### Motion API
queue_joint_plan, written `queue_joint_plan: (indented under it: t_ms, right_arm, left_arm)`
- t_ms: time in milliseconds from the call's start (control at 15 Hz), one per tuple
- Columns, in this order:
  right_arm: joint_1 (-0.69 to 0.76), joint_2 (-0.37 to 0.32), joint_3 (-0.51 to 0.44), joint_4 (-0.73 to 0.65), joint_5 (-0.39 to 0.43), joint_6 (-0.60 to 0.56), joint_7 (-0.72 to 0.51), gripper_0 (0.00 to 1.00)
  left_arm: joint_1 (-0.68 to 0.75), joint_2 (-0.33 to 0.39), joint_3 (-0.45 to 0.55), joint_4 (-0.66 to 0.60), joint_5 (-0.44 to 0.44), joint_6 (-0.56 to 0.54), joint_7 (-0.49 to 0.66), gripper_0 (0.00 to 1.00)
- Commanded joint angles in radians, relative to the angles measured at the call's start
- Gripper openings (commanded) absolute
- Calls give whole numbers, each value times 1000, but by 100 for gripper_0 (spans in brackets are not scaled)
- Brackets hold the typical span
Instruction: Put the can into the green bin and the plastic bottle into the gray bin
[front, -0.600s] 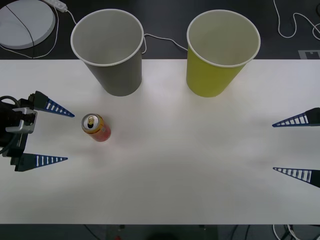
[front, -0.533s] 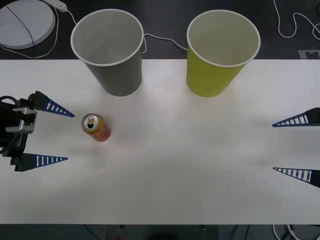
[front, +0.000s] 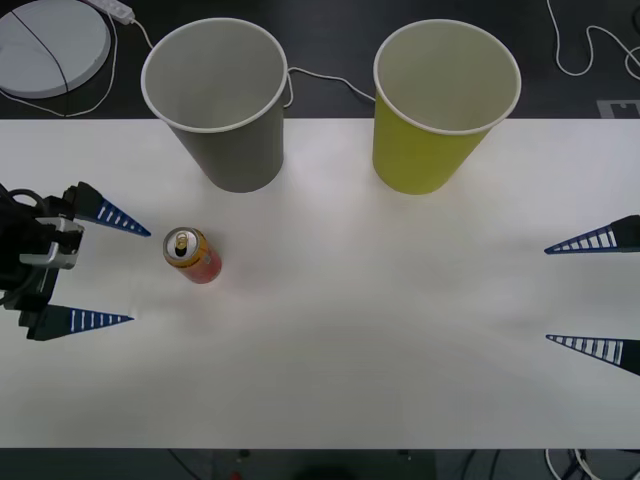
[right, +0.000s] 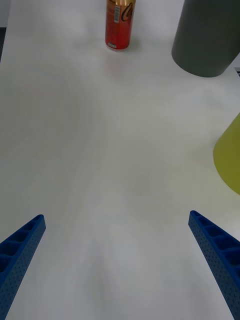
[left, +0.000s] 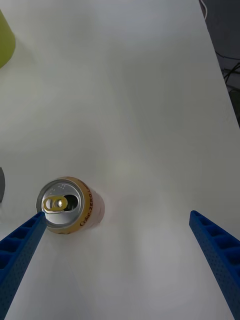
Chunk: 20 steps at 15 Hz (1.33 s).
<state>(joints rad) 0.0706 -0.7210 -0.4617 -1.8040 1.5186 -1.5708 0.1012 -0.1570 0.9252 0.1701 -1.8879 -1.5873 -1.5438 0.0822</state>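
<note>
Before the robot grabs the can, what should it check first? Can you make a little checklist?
1. Can standing upright on the table: ok.
2. Left claw open wide enough for the can: ok, fingers spread apart.
3. Left claw lined up with the can: not ok. In the left wrist view the can sits right by one finger, not midway between the two.
4. Green bin upright and open for the can: ok.
5. Gray bin out of the path: cannot tell; it stands close behind the can.
6. Right claw out of the way: ok, open at the table's far right side.
</note>
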Motion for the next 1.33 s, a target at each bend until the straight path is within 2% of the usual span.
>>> queue_joint_plan:
  t_ms: [67,533,800,1333]
  right_arm:
    - [0,0,0,0,0,0,0,100]
    - [0,0,0,0,0,0,0,100]
    - [0,0,0,0,0,0,0,100]
    - [0,0,0,0,0,0,0,100]
  left_arm:
    - [-1,4,0,19,26,18,11,100]
    - [-1,3,-1,280,214,136,-35,100]
    - [-1,1,-29,395,277,177,-188,100]
    - [-35,-17,-184,708,517,212,-499,100]
